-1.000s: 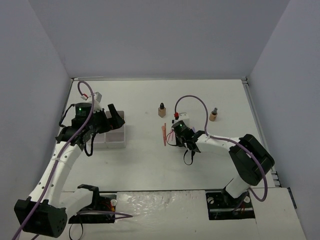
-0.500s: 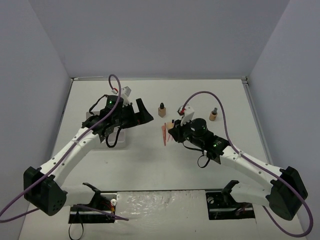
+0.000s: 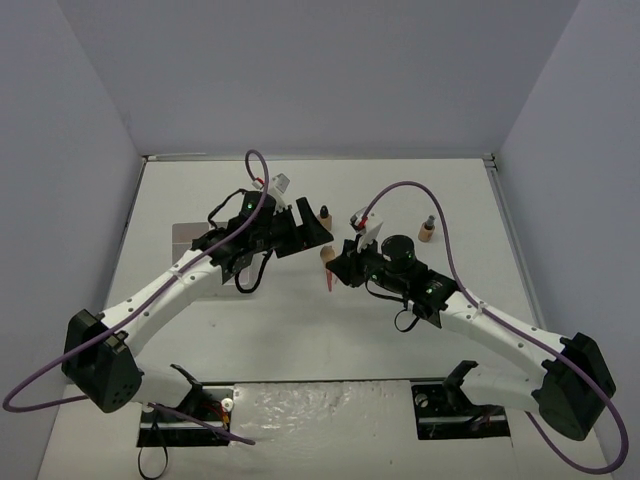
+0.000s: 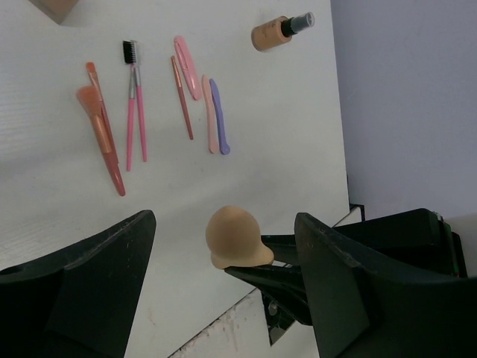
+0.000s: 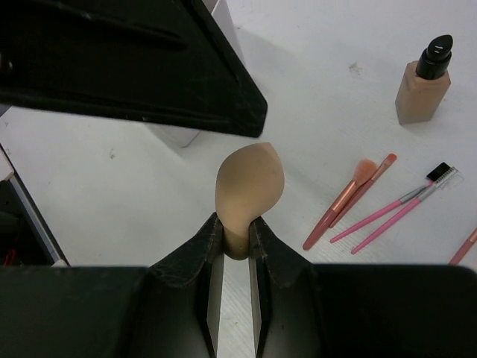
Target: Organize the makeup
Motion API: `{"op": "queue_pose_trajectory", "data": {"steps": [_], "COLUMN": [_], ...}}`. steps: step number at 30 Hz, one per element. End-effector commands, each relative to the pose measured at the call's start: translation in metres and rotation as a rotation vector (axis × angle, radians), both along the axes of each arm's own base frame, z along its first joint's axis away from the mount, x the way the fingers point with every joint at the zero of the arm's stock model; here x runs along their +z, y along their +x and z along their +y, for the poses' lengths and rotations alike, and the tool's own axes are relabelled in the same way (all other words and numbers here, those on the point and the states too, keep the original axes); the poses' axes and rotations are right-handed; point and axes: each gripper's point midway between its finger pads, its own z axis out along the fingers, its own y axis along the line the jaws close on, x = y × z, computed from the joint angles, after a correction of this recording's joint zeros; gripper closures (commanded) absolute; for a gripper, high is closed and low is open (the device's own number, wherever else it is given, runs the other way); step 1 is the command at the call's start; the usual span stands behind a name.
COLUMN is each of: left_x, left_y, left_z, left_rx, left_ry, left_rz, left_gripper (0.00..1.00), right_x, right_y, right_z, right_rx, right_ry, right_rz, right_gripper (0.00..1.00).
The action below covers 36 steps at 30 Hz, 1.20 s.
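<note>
My right gripper (image 5: 235, 224) is shut on the narrow end of a peach sponge (image 5: 250, 183), holding it above the table. My left gripper (image 4: 223, 222) is open, with its jaws on either side of the sponge (image 4: 235, 237) and a gap on both sides. In the top view the two grippers meet at the table's middle, left gripper (image 3: 318, 232) over right gripper (image 3: 338, 268). On the table lie pink brushes (image 4: 104, 142), thin pink and lilac sticks (image 4: 201, 97) and two tan bottles (image 3: 323, 219) (image 3: 427, 231).
The white organizer (image 3: 190, 238) stands at the left, partly hidden behind my left arm. The walls of the enclosure close in the table at the back and both sides.
My left arm swung right from the organizer to the sponge, and its jaws have narrowed. My right arm lifted the sponge toward it and stayed shut.
</note>
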Motion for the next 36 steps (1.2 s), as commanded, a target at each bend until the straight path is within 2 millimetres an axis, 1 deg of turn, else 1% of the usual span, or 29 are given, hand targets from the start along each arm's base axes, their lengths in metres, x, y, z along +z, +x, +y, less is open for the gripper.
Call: {"op": "queue_pose_trajectory", "data": {"steps": [1,9,12,15,20,22,25,28,33,36], "left_x": [0.047,0.041,0.039,0.036,0.03,0.028,0.026,0.024,0.023,0.022], "left_y": [0.003,-0.003,-0.004,-0.007,-0.01,-0.01,-0.009,-0.009,-0.011,-0.013], "left_z": [-0.02,-0.024,-0.023,-0.024,-0.023,-0.022,-0.021,-0.022,-0.027,-0.031], "left_rx": [-0.02,-0.025,-0.028,-0.032,-0.034,-0.031,-0.026,-0.027,-0.037,-0.044], "left_ry": [-0.118,-0.109,-0.105,-0.098,-0.09,-0.085,-0.077,-0.074,-0.098,-0.112], "left_rz": [-0.089,-0.079,-0.074,-0.063,-0.046,-0.042,-0.042,-0.036,-0.022,-0.015], "left_gripper": [0.38,0.58,0.62,0.64,0.64,0.62,0.56,0.55,0.56,0.6], "right_x": [0.061,0.065,0.066,0.066,0.067,0.068,0.068,0.069,0.069,0.071], "right_y": [0.004,0.008,0.009,0.01,0.013,0.013,0.014,0.014,0.014,0.015], "right_z": [0.013,0.01,0.009,0.008,0.006,0.006,0.008,0.007,0.007,0.005], "right_rx": [0.014,-0.016,-0.03,-0.041,-0.059,-0.06,-0.055,-0.058,-0.065,-0.078], "right_ry": [0.155,0.166,0.169,0.175,0.175,0.174,0.171,0.175,0.189,0.199], "right_rz": [-0.114,-0.112,-0.114,-0.112,-0.115,-0.119,-0.117,-0.12,-0.118,-0.12], "right_gripper": [0.99,0.99,0.99,0.99,0.98,0.98,0.98,0.98,0.98,0.98]}}
